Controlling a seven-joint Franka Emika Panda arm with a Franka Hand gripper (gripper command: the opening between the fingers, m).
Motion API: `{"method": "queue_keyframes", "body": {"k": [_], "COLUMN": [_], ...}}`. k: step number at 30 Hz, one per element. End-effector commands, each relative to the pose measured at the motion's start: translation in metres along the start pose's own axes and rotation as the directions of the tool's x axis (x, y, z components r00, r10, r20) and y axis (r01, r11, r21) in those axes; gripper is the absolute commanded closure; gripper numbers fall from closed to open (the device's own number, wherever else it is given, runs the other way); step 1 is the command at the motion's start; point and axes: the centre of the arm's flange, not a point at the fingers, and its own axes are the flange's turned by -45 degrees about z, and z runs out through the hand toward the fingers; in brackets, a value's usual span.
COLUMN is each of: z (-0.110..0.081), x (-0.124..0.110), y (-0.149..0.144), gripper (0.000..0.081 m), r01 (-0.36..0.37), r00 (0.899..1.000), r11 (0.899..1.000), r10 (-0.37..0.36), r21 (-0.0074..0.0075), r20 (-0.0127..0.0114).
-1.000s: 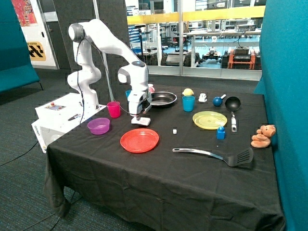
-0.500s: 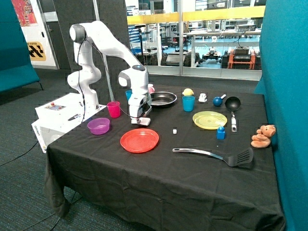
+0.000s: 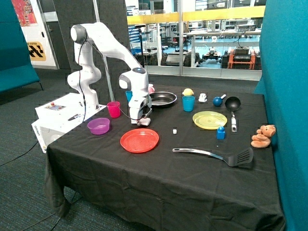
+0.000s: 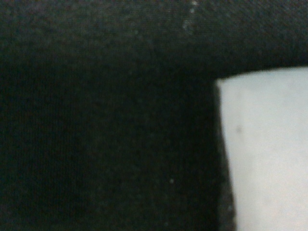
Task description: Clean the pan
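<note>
Item: the pan [image 3: 162,98], on the bench [image 3: 192,178] behind the red plate [image 3: 139,140], untouched and not yet cleaned, as we judge.

Item: the gripper [image 3: 142,117], low between pan and red plate, over a white pad [image 3: 144,122] lying on the black cloth; the wrist view shows this pad [image 4: 264,149] close up. We cannot tell how the jaws stand.

Change: over the last second the wrist has shifted slightly at the pad; we read this as fetching the wiper.
</note>
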Motion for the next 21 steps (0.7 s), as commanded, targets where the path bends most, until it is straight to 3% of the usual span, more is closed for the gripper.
{"method": "queue_keyframes", "body": {"k": [1,2,4,6,21], "z": [0.0046,0.0041,0.0034,0.0027,0.0028], "x": [0.0032,0.0042,0.0053,0.0063,0.0037], "y": [0.001,0.0008,0.0006,0.0002,0.0038], "gripper": [0.0297,0.0477,0.0688,0.0778,0.0808], "r01": [-0.009,-0.017,-0.021,-0.024,-0.025], "r00": [1.0,1.0,1.0,1.0,1.0], "r11": [1.0,1.0,1.0,1.0,1.0], "r10": [0.009,0.017,0.021,0.024,0.025], "r21": [0.0014,0.0015,0.0015,0.0015,0.0015], "r20": [-0.0001,-0.0001,-0.0001,-0.0001,-0.0001]}}
